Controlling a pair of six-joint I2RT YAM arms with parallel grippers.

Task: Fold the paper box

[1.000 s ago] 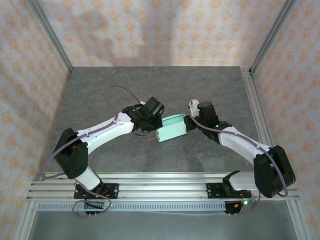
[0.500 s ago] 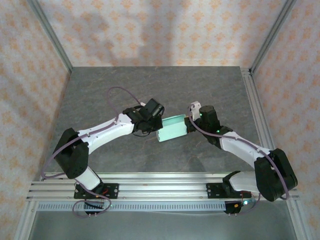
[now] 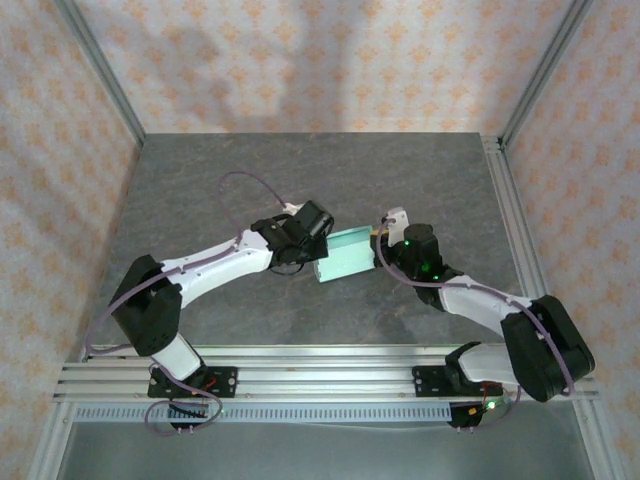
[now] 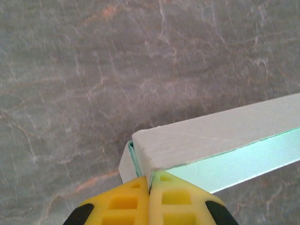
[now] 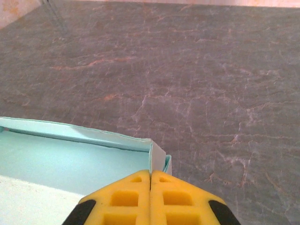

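**A:** Left gripper [image 4: 150, 182] first: its yellow fingers [image 4: 121, 204] are pressed flat together, and a thin card edge runs straight into the seam between them.

**B:** That edge belongs to the paper box [image 3: 345, 256], at its corner. The white outer wall stretches away to the right, with the mint inside showing beneath it.

**A:** Over to the right gripper [image 5: 150, 176], and it's the same story. The pads meet with no gap, nipping the box's short end wall (a second thin layer of card peeks out just beside it).

**B:** From above, the box sits in the middle of the grey stone-look table [image 3: 250, 170], slanted, its far end towards the right arm.

**A:** One gripper at each end, then, both arms bent inward towards it.

**B:** Whether the box rests on the table or hangs just off it, the views don't settle.
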